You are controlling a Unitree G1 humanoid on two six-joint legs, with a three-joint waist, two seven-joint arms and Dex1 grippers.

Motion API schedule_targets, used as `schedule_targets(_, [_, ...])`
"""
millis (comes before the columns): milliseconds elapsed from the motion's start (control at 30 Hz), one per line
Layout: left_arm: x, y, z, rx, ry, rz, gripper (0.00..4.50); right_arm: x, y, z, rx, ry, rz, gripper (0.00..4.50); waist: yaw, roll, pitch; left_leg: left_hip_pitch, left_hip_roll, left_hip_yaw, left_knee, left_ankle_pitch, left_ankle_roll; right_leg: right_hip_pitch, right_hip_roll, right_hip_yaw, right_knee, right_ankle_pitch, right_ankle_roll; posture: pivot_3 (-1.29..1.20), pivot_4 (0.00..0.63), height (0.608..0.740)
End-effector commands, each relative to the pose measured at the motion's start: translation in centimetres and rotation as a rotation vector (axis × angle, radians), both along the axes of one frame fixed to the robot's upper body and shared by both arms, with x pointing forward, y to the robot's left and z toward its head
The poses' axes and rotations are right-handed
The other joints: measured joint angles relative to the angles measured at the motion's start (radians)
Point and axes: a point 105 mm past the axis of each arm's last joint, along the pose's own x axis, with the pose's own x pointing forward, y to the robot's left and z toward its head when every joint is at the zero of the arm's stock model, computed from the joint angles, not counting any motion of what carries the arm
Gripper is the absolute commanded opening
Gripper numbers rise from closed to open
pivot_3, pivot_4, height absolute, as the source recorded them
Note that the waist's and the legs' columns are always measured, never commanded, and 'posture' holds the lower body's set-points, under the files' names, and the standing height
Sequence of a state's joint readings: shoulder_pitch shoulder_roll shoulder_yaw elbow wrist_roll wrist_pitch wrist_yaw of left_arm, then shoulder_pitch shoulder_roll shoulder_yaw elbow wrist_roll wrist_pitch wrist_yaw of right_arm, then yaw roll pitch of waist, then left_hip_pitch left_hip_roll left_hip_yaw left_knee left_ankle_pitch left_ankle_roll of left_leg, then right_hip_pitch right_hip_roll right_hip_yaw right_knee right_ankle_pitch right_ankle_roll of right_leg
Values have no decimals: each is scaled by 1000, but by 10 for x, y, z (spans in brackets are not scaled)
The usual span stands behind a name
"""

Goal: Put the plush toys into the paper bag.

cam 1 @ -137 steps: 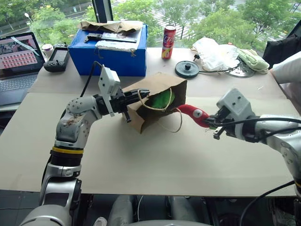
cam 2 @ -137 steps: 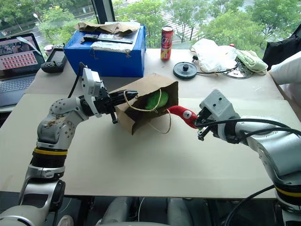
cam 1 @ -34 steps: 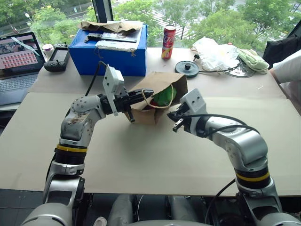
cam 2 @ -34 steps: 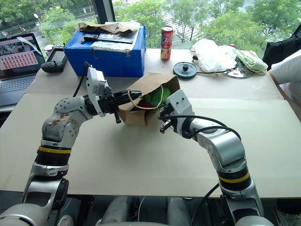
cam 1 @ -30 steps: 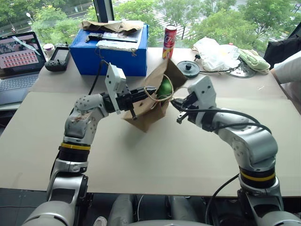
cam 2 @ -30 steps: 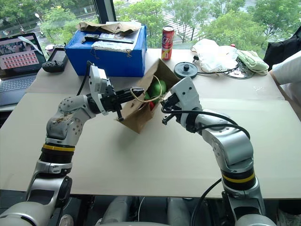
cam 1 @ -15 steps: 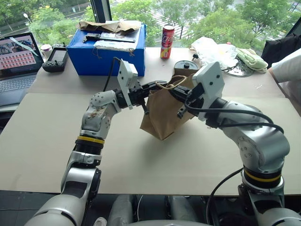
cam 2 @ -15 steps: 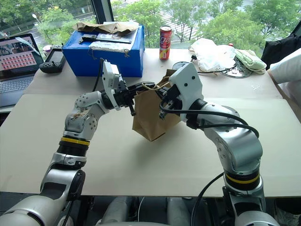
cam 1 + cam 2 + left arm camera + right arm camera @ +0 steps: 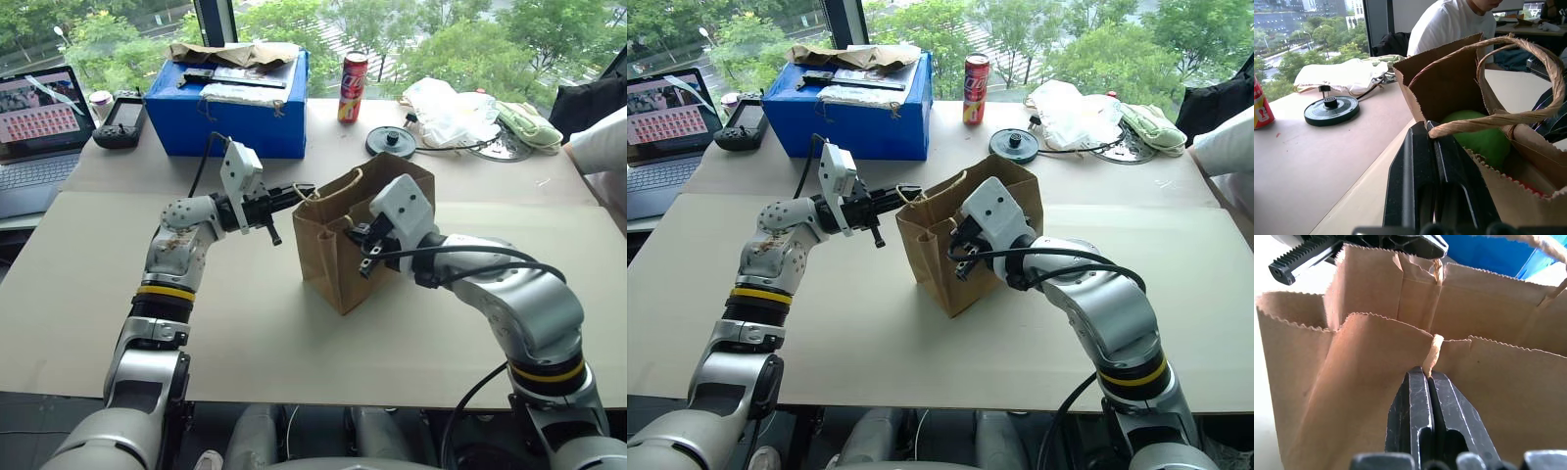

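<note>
The brown paper bag (image 9: 343, 257) stands upright in the middle of the table, mouth open upward. My left gripper (image 9: 300, 191) is shut on a twine loop handle (image 9: 1484, 120) at the bag's left rim. My right gripper (image 9: 359, 235) is shut on the other twine handle (image 9: 1431, 354) at the near rim, pressed against the bag's front wall. Inside the bag, the left wrist view shows the green plush toy (image 9: 1480, 141) and a sliver of red (image 9: 1533, 189) low beside it, most of that toy being hidden by the bag wall.
At the back of the table are a blue box (image 9: 227, 106) with crumpled paper on top, a red can (image 9: 352, 88), a black disc (image 9: 391, 143), a white plastic bag (image 9: 446, 110) and a pale green cloth (image 9: 527, 125). A laptop (image 9: 39, 132) and a controller (image 9: 121, 122) lie far left. A person's sleeve (image 9: 600, 149) shows at the right edge.
Half a second ago the bag hung tilted above the table between both grippers. Both hands have shifted at about the same height, and the bag now stands upright on the board.
</note>
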State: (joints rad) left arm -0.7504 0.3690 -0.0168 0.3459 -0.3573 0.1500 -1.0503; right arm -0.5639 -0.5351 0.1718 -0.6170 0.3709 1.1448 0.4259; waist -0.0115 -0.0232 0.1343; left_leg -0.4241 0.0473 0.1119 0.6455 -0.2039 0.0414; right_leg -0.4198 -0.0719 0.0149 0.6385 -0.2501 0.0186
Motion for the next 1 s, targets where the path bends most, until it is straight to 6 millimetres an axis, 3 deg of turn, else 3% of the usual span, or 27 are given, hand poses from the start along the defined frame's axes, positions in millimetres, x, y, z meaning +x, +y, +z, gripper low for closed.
schedule_targets(33, [-9, -11, 22, -52, -48, -52, 0, 5, -6, 13, 2, -55, -41, 42, 0, 0, 0, 0, 0, 0, 0, 0, 0, 0, 0, 0, 0, 0, 0, 0, 150, 739])
schedule_targets(100, [-12, -15, 21, -51, -37, -69, 0, 6, -10, 16, 3, -66, -53, 42, 0, 0, 0, 0, 0, 0, 0, 0, 0, 0, 0, 0, 0, 0, 0, 0, 150, 739])
schedule_targets(167, [-14, -17, 19, -47, -27, -77, 0, 6, -12, 18, 0, -73, -58, 630, 0, 0, 0, 0, 0, 0, 0, 0, 0, 0, 0, 0, 0, 0, 0, 0, 150, 739])
schedule_targets(333, [-18, -20, 16, -57, 12, -102, 1491, 0, -18, 28, -10, -104, -48, 2092, -1, 0, 0, 0, 0, 0, 0, 0, 0, 0, 0, 0, 0, 0, 0, 0, 150, 739])
schedule_targets(600, [-19, -15, 20, -62, 29, -96, 4387, -19, -23, 43, -7, -106, 24, 3853, 0, 0, 0, 0, 0, -1, 0, 0, 0, 0, 0, 0, -1, 0, 0, 0, 150, 739])
schedule_targets(700, [-19, -8, 28, -85, 37, -79, 4464, -28, -26, 54, 4, -122, 70, 4462, 0, 0, 0, 0, 0, -1, 0, 0, 0, 0, 0, 0, -1, 0, 0, 0, 150, 739])
schedule_targets(1000, [-24, 17, 36, -150, 97, -27, 4464, -41, -42, 59, -64, -119, 114, 4462, -1, 0, 0, 0, 1, -1, -1, 0, 0, 0, 0, 0, -2, 0, 0, 0, 150, 739])
